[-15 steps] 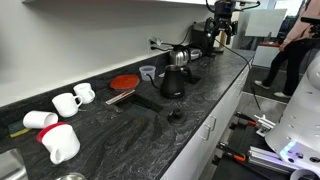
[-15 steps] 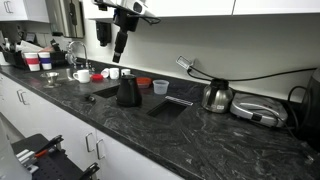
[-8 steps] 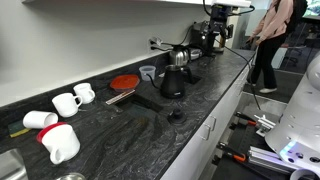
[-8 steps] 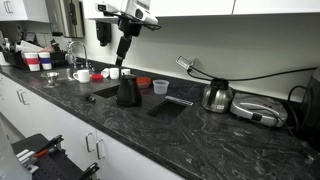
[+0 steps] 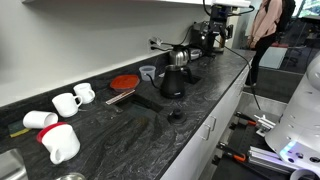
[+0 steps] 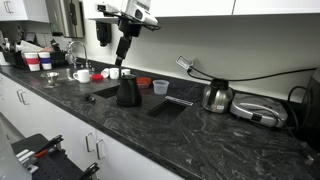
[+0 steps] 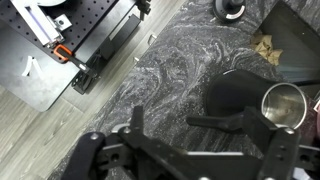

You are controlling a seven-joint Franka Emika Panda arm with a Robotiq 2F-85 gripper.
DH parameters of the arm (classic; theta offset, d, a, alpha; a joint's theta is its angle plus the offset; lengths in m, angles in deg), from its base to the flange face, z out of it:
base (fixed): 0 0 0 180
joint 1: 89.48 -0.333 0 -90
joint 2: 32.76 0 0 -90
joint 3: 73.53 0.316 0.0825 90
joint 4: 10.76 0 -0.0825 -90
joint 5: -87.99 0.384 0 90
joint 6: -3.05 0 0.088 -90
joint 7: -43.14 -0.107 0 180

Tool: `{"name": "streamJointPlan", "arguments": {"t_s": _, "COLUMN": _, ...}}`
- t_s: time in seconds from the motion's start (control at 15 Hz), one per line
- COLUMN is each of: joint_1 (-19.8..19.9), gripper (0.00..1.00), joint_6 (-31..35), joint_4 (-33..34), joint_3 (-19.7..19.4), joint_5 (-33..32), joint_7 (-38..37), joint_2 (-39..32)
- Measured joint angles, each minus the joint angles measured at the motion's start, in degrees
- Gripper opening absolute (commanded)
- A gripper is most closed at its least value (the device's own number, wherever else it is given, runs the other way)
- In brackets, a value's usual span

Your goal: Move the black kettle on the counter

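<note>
The black kettle (image 6: 128, 91) stands upright on the dark speckled counter (image 6: 200, 135), near the middle; it also shows in an exterior view (image 5: 173, 83). My gripper (image 6: 122, 56) hangs open and empty in the air well above the kettle, pointing down. In the wrist view the kettle (image 7: 232, 95) lies below, its top opening shiny and its side handle pointing left. It sits between and beyond the spread fingers of the gripper (image 7: 200, 135), which do not touch it. The counter (image 7: 170, 70) fills the middle of that view.
A shiny steel pot (image 6: 216, 96) stands beside a dark mat (image 6: 165, 105). White mugs (image 5: 70, 100), a white jug (image 5: 60, 142), a red plate (image 5: 124, 82), a blue cup (image 6: 160, 87) and a small black knob (image 5: 176, 114) lie around. A person (image 5: 268, 30) stands past the counter's end.
My gripper has shifted slightly and tilted above the kettle. The person at the counter's end has moved only a little. The kettle has not moved.
</note>
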Motion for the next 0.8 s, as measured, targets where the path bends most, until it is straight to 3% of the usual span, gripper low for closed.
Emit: {"name": "streamJointPlan", "arguments": {"t_s": 0.8, "joint_1": 0.58, "gripper": 1.00, "joint_6": 10.62, "joint_4": 0.14, "joint_3": -0.17, "joint_5": 13.60, "joint_7": -20.46, "joint_2": -11.58}}
